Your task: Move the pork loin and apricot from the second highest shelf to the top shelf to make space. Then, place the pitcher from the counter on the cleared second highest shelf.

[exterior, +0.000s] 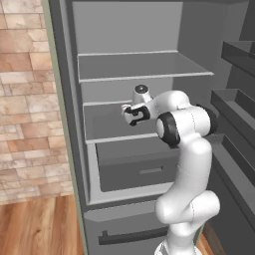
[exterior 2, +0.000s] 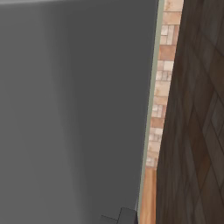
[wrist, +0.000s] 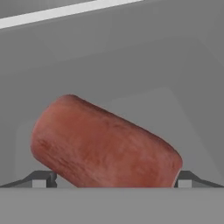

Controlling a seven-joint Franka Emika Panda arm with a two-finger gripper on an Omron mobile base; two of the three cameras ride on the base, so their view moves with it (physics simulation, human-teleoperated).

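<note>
1. The pork loin (wrist: 105, 146) lies nearest the hand camera, a stubby reddish-brown cylinder lying on its side and tilted, its left end higher in that view than its right.
2. The two dark fingertips (wrist: 41, 178) rise one at each side of the meat, spread as wide as they go, with the meat between them; the gripper (wrist: 113, 179) has not closed on it, and whether either tip touches the meat cannot be told.
3. The meat rests on a flat grey panel, the second highest shelf (wrist: 175, 109), with a pale strip running across the top of the hand view.
4. In the left base view the white arm (exterior: 187, 164) rises from the lower right and bends leftward into the open fridge, its hand (exterior: 135, 112) reaching in just above the second highest shelf (exterior: 102, 128).
5. The top shelf (exterior: 134, 65) sits above it, a like grey panel with a thin pale front rim.
6. Below the lower shelf is a grey drawer (exterior: 137, 169) with a small handle.
7. A brick wall (exterior: 22, 99) and wooden floor (exterior: 40, 224) lie to the fridge's left.
8. The right base view shows a grey fridge wall (exterior 2: 74, 109) close up.
</note>
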